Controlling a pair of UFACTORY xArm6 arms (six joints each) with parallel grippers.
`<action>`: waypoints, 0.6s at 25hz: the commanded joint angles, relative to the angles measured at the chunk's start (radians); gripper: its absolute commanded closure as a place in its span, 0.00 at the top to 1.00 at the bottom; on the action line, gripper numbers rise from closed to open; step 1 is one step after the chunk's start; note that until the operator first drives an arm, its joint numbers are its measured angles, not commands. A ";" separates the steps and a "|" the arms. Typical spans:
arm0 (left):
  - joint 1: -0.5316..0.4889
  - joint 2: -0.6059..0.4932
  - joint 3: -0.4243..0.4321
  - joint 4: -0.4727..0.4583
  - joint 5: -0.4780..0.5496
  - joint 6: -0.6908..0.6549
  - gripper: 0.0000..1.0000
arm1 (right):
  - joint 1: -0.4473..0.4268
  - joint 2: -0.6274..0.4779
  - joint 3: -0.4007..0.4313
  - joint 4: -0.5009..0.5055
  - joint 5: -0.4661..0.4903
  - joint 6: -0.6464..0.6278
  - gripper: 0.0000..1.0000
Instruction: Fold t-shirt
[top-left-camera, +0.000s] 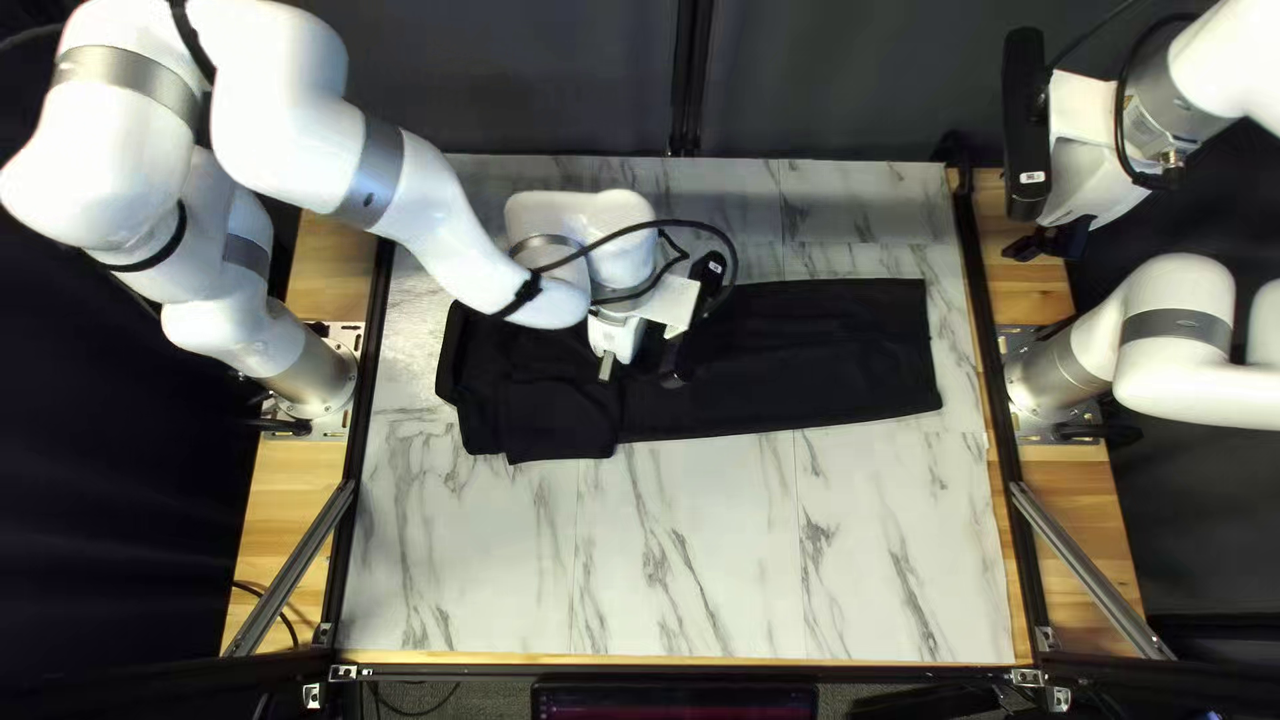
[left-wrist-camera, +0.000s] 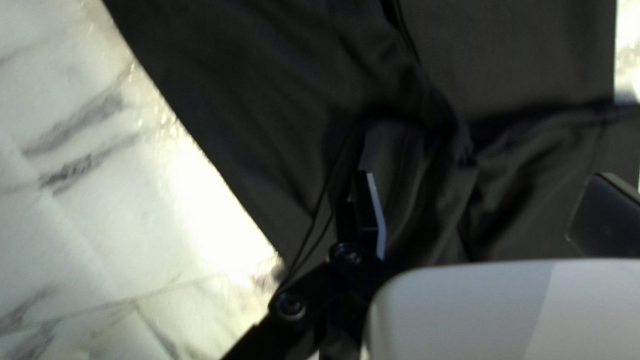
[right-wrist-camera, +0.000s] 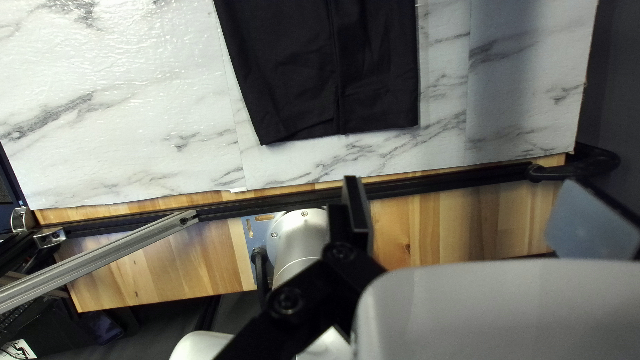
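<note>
Garment (top-left-camera: 827,354): black, long, smooth toward one end, rumpled and layered toward the other
Place: far half of marbled desk (top-left-camera: 707,560)
Left pincer (top-left-camera: 642,372): wide, at garment
Right pincer (top-left-camera: 1047,244): wide

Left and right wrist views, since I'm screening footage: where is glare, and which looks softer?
Left wrist view: harsh glare on the white marbled tabletop, softer focus on the black cloth garment; right wrist view: small glints on the tabletop, crisper garment edges.
</note>
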 commanded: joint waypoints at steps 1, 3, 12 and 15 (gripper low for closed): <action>-0.032 0.015 0.010 -0.034 -0.031 0.004 1.00 | 0.000 0.000 0.000 0.000 0.000 0.000 1.00; -0.046 0.015 0.017 -0.050 -0.039 0.011 1.00 | 0.000 0.000 0.000 0.000 0.000 0.000 1.00; -0.033 0.065 0.016 -0.118 -0.019 0.128 1.00 | 0.000 0.000 0.000 0.000 0.000 0.000 1.00; -0.026 -0.015 0.081 -0.100 -0.004 0.109 1.00 | 0.000 0.000 0.000 0.000 0.000 0.000 1.00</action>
